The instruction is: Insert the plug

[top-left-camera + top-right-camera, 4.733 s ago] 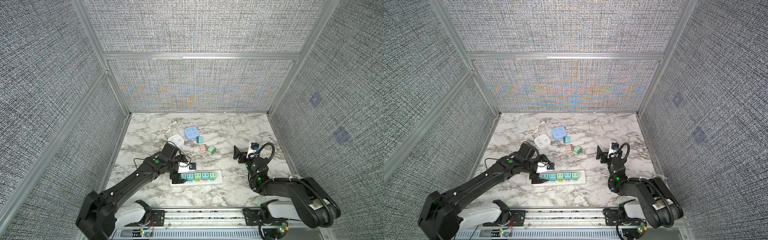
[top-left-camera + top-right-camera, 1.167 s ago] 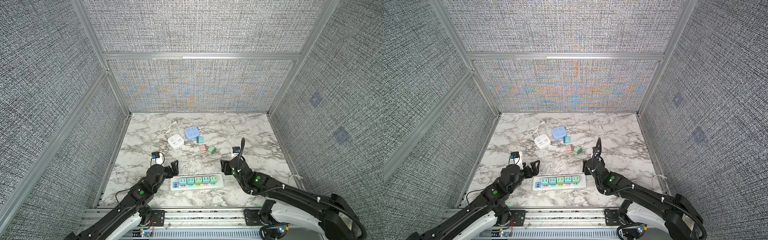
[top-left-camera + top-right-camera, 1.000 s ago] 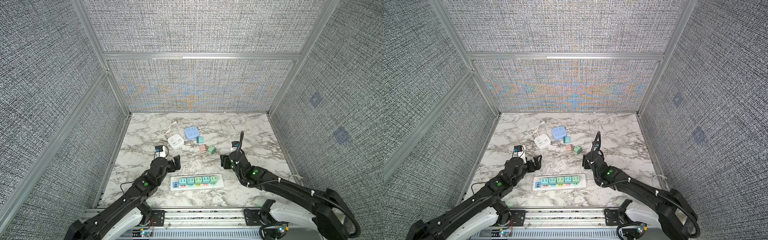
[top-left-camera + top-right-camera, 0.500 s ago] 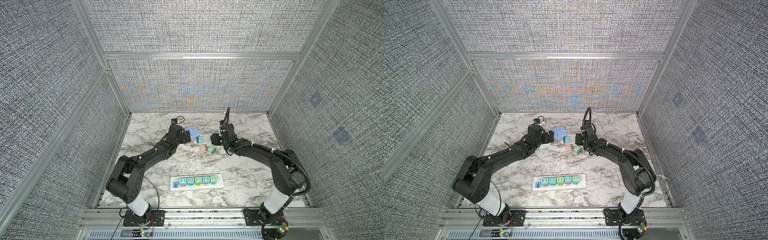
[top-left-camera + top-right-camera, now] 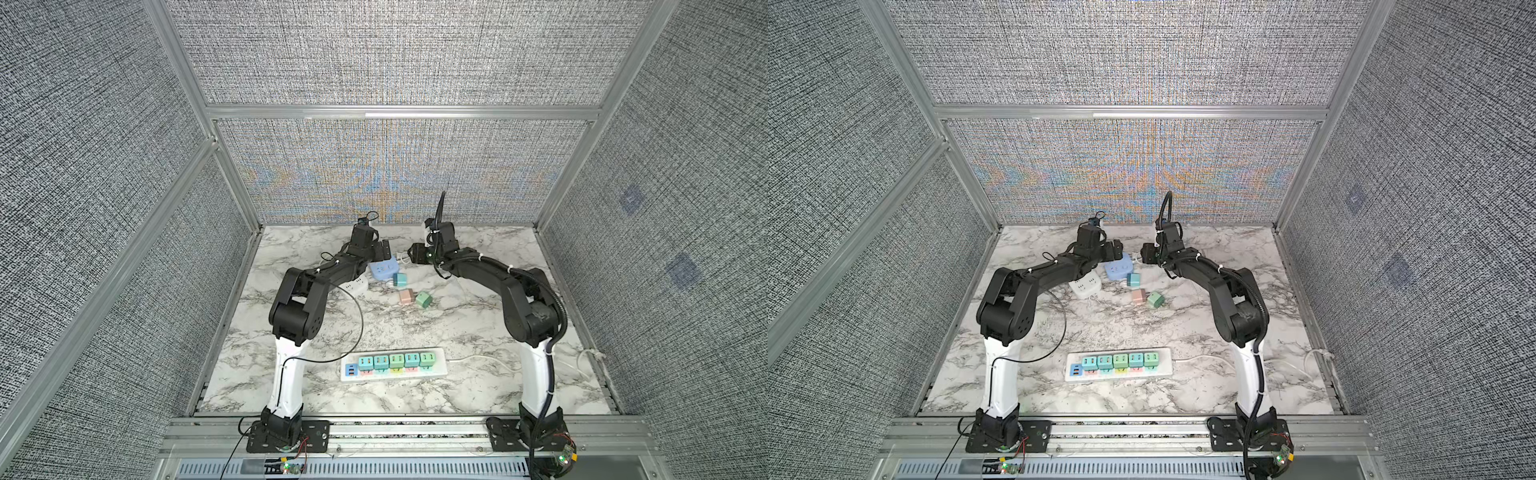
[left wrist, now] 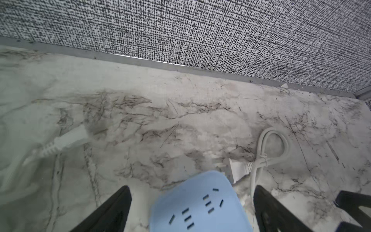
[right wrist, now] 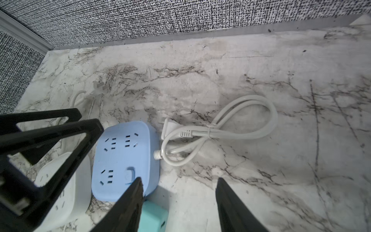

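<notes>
both arms stretch low toward the table's (image 5: 469,328) far end. left gripper (image 6: 192,189) is spread wide at the blue socket box (image 7: 124,158). right gripper (image 7: 179,180) has its fingers apart, empty. the white plug (image 7: 170,127) lies just beside the box.

Pale blue socket cube (image 7: 124,158) lower left, white cord (image 7: 200,133) centre; tabletop (image 7: 261,70) white marble, grey-veined; walls (image 7: 140,16) speckled black-and-white weave.

Marble tabletop (image 5: 415,332) — blue socket cube (image 5: 383,269), white cube (image 5: 1086,286), three loose adapters (image 5: 405,296) (pastel), power strip (image 5: 439,365) near front.
</notes>
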Controlling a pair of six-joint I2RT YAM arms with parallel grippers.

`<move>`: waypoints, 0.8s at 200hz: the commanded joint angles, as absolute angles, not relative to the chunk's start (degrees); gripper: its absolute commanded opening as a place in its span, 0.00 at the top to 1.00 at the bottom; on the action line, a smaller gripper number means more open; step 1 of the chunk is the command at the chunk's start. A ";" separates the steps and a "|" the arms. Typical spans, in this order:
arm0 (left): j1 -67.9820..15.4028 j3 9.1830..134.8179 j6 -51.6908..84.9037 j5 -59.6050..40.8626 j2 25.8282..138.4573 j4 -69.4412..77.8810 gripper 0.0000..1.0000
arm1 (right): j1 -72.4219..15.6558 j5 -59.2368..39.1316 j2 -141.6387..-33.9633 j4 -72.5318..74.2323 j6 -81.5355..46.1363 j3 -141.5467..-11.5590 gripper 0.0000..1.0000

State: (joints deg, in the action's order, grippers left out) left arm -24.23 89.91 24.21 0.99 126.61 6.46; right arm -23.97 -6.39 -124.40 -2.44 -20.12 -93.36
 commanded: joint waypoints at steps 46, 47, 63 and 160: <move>-23.69 98.25 21.44 -10.10 134.92 4.42 0.05 | -23.65 -10.20 -128.80 -4.95 -18.90 -98.46 0.40; -23.71 98.30 21.44 -10.15 134.96 4.41 0.05 | -23.65 -10.20 -128.78 -4.89 -18.94 -98.40 0.40; -23.72 99.34 21.27 -12.92 136.03 4.12 0.07 | -23.40 -10.15 -128.81 -4.33 -19.29 -97.62 0.41; -24.07 83.67 26.34 -22.94 129.24 16.28 0.23 | -21.09 -10.94 -125.17 1.58 -23.72 -88.69 0.51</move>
State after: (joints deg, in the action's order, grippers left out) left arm -23.92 86.83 24.34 -18.37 131.07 10.04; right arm -21.12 -9.98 -125.47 -0.43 -22.22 -89.36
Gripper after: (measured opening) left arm 0.779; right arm 0.488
